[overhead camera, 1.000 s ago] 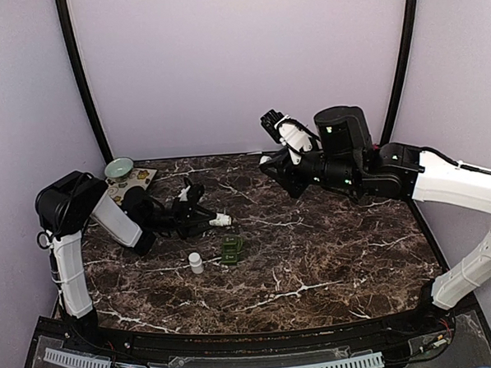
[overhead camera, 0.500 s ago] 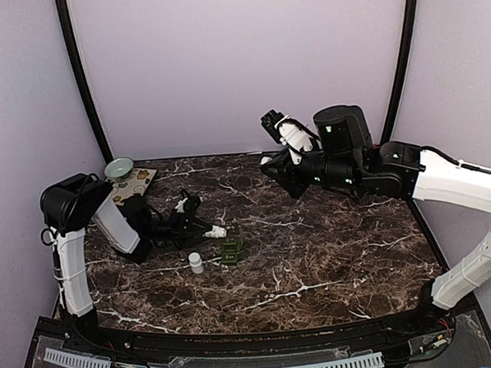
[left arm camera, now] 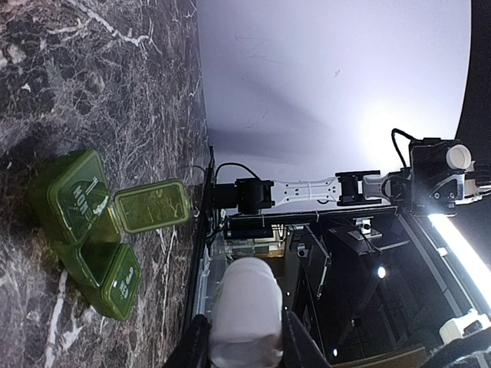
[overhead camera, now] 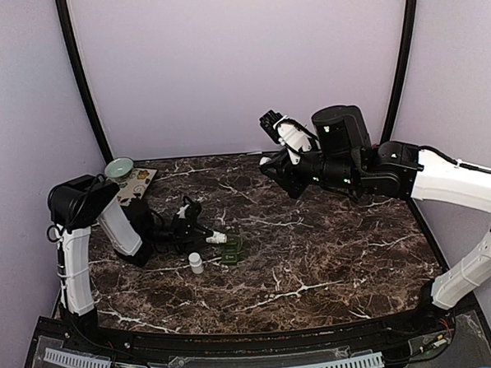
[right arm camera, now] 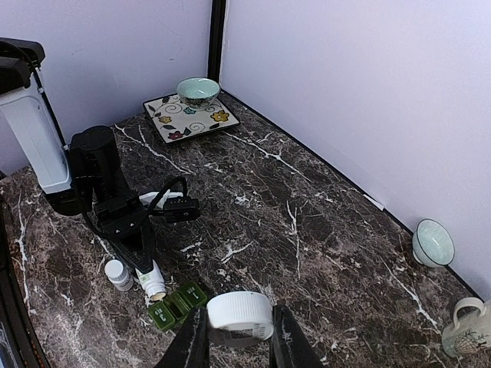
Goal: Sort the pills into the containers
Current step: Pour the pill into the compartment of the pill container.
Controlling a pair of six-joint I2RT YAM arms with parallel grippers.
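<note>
Start with the dark marble desk point(overhead camera: 340, 261): polished, and likely slick under small plastic things. Above its far half, note the right gripper point(right arm camera: 238, 328), raised well clear of the surface, fingers closed snugly on a white bottle cap point(overhead camera: 289, 136). Low down toward the left edge, see the left gripper point(left arm camera: 245, 343), likewise clamped, holding a tilted bottle point(left arm camera: 245, 307) by its body, mouth aimed at the containers point(overhead camera: 232, 249). Contact between mouth and box: impossible to tell, just beside at the least.

Find the containers left of the desk's centre, about midway between far and near edges. One dark green box, three compartments in a row, one lid point(left arm camera: 150, 205) flipped open, seemingly the middle one, the other two shut. Judge it light, stiff, thin-walled plastic, apt to skid on the marble at any nudge from the bottle. Better taken across the long walls or pinned at a short end, never by the open lid with its flimsy-looking hinge.

Just beside the box, toward the near left corner, spot a standing bottle point(overhead camera: 196, 262), upright and free of either gripper. Expect something light, rigid, smooth and round. Grip mid-body, square on, or risk a squirt sideways out of the fingers. No pills to be made out anywhere: too small or hidden.
</note>
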